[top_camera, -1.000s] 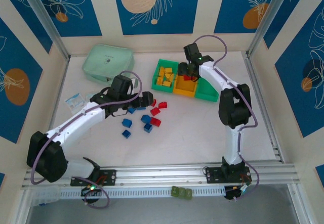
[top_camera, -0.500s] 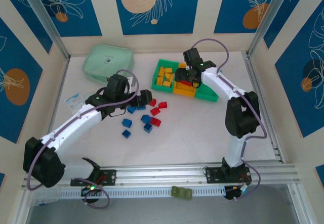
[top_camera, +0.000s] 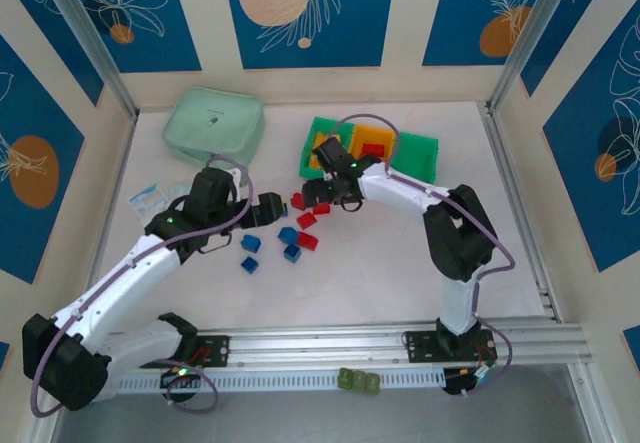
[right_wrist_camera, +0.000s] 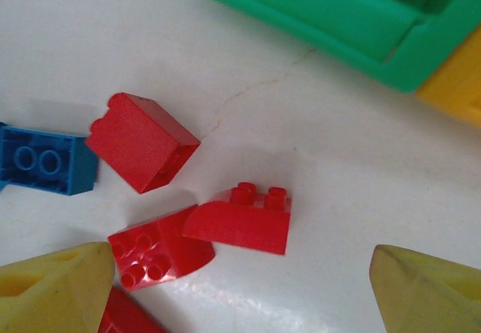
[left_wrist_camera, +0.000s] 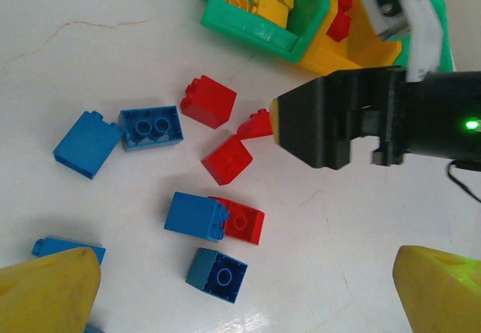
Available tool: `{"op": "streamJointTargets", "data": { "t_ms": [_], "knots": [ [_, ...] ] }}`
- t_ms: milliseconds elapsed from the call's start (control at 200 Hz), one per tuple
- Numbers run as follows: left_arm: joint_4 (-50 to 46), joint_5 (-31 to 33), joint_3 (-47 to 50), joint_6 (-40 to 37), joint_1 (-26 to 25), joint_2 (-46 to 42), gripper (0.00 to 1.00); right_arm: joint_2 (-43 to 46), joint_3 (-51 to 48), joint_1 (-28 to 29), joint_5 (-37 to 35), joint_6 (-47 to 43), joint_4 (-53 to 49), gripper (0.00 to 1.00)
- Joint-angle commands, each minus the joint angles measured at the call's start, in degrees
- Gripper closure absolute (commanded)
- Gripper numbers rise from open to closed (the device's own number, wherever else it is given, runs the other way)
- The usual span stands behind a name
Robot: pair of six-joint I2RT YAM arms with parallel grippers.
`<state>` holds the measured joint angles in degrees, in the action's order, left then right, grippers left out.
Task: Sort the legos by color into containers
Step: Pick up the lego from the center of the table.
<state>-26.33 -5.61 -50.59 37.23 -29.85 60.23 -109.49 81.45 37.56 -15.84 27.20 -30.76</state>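
1. Between the spread fingers of the right tool [right_wrist_camera: 240,292], released and empty, a sloped red lego [right_wrist_camera: 242,224] lay on the worktop [right_wrist_camera: 338,160].
2. Beyond that tool stood the green container [right_wrist_camera: 316,10].
3. Ahead of the left tool [left_wrist_camera: 244,292], likewise released, blue legos [left_wrist_camera: 197,216] lay scattered.

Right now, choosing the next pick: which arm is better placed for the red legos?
Right: the right tool hangs open over the red legos; the left tool sits over blue legos.
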Motion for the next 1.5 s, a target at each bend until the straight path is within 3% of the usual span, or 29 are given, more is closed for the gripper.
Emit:
{"op": "streamJointTargets", "data": {
  "t_ms": [0, 580, 1090, 1245, 1495],
  "knots": [
    [-1.22, 1.51, 0.91, 0.56, 0.93, -1.75, 0.01, -3.33, 2.51, 0.47, -0.44, 1.32, 1.29, 0.11],
    [-3.22, 2.09, 1.02, -1.01, 1.46, -2.75, 0.01, -11.46, 6.07, 1.46, -0.10, 0.48, 0.24, 0.31],
    [-2.08, 0.16, 0.36, -1.36, 1.63, -1.08, 0.01, -1.77, 0.95, -0.94, 2.31, 0.15, -0.43, 0.55],
    [-0.22, -2.58, 0.15, -1.93, 1.54, -0.34, 0.01, 3.69, 0.46, -3.72, 5.27, -0.78, -1.10, 0.56],
    [3.29, -7.84, -1.63, -3.03, 1.46, 4.75, 0.01, 7.46, 4.26, -10.14, 2.08, -4.13, -4.75, 0.57]
  ]
}}
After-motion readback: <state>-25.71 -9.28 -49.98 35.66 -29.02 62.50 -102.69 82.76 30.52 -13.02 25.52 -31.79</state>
